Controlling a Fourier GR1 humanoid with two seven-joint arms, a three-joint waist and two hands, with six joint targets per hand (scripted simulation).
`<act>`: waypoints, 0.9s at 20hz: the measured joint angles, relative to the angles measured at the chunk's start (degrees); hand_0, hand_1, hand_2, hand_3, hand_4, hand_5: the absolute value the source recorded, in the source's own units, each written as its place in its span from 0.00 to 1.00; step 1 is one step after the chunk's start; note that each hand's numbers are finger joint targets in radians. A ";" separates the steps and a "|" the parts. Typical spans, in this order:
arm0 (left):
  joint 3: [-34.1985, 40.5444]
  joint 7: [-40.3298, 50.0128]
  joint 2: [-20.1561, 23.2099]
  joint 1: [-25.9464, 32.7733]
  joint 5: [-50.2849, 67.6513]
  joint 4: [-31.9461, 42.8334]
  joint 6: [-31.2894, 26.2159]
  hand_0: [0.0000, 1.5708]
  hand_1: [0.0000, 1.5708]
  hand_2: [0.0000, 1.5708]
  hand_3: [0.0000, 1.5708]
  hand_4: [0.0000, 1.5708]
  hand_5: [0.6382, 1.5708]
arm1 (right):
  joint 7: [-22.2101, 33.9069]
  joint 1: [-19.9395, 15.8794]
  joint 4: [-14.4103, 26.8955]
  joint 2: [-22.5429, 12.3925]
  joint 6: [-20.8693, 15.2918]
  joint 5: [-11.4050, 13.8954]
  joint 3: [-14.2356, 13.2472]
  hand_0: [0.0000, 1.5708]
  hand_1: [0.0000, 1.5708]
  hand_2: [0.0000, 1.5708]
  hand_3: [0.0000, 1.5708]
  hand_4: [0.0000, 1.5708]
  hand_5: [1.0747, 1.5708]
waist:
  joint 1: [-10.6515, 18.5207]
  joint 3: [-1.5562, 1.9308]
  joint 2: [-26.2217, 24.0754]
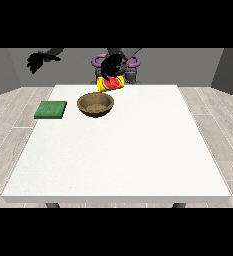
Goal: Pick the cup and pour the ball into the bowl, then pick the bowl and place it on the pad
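Just below the fingers (109, 66) of the hand at the view's right, the tilted cup (111, 83) and the bowl (95, 104) beneath it block the way down. Left of those fingers, past the bowl, the pad (51, 110) lies flat with open desk (138, 150) between; nearer the camera the desk is bare.

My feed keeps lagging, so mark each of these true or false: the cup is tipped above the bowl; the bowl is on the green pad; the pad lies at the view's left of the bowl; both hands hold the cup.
1. The cup is tipped above the bowl. True.
2. The bowl sits on the green pad. False: it stands on the table, beside the pad.
3. The pad lies at the view's left of the bowl. True.
4. Both hands hold the cup. False: only the hand at the view's right does; the hand at the view's left hangs free off the table.
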 measured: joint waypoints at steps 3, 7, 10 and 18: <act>-3.95 0.09 -1.34 -1.36 -4.62 0.51 -4.08 0.93 0.93 1.00 1.00 0.96 0.58 | -0.73 -0.47 1.39 -0.76 -0.43 0.12 -0.82 0.00 0.00 0.00 0.00 0.00 1.00 | 1.42 -0.01 -0.16; -6.83 -0.24 -2.58 -1.47 -9.14 0.42 -7.66 0.92 0.92 1.00 1.00 0.97 0.53 | -1.58 -0.25 2.15 -0.78 -0.86 0.56 -0.95 0.00 0.00 0.00 0.00 0.00 1.00 | 2.36 -0.07 -0.05; -6.76 -1.11 -2.27 -1.50 -11.29 0.16 -8.54 0.92 0.92 1.00 1.00 0.98 0.53 | -0.36 -1.25 1.51 0.22 -1.78 0.30 -0.48 0.00 0.00 0.00 0.00 0.00 0.99 | 2.43 -0.10 0.49; 12.22 0.44 -0.61 4.33 6.01 -7.49 2.10 0.75 0.75 0.92 0.81 0.93 0.57 | 3.36 1.02 0.82 2.09 -4.12 -0.54 -0.64 0.00 0.00 0.00 0.00 0.07 0.99 | 6.45 -0.59 -1.66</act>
